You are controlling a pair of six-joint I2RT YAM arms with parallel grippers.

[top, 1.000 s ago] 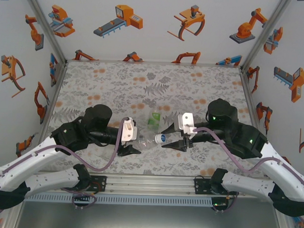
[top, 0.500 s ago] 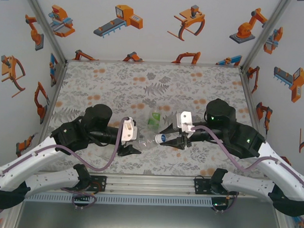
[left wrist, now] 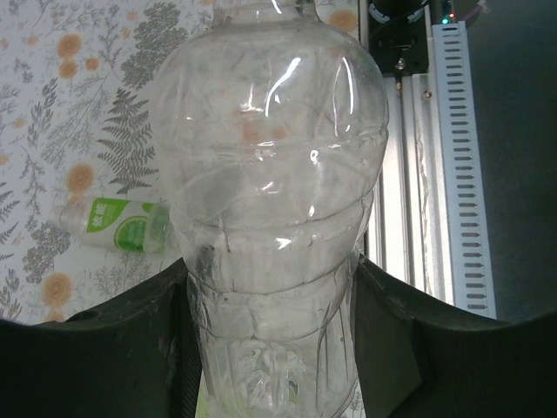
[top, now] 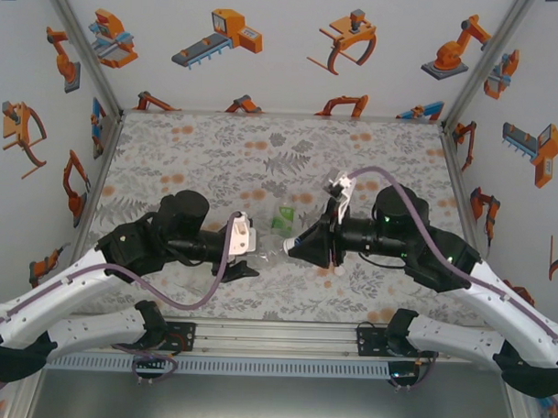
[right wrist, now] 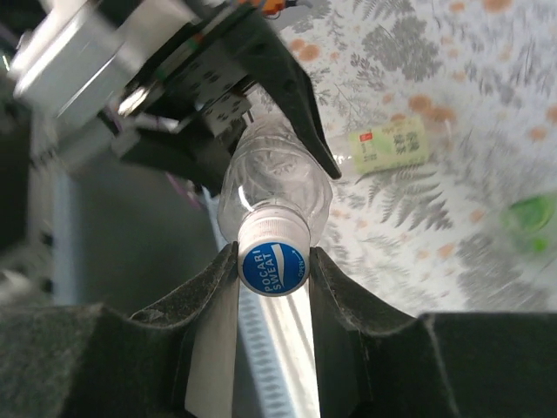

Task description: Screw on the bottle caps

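A nearly plain clear bottle [top: 270,257] is held level between the two arms well above the table. My left gripper [top: 252,262] is shut on its body; in the left wrist view the bottle [left wrist: 270,200] stands between the black fingers [left wrist: 130,348] of that gripper [left wrist: 271,270]. My right gripper [top: 296,248] is shut on the bottle cap [right wrist: 273,266], a white cap with a blue printed top that sits on the bottle's neck [right wrist: 274,187]. The right gripper [right wrist: 273,259] has one pad on each side of the cap.
A bottle with a yellow-green label [right wrist: 389,146] lies on the floral table, also seen from the left wrist [left wrist: 117,226]. A bright green bottle [top: 281,216] lies just beyond the grippers. The aluminium rail [top: 274,337] runs along the near edge.
My right gripper has closed on the cap and its wrist has turned, swinging its white camera mount upward. The left gripper has kept hold of the bottle, almost still.
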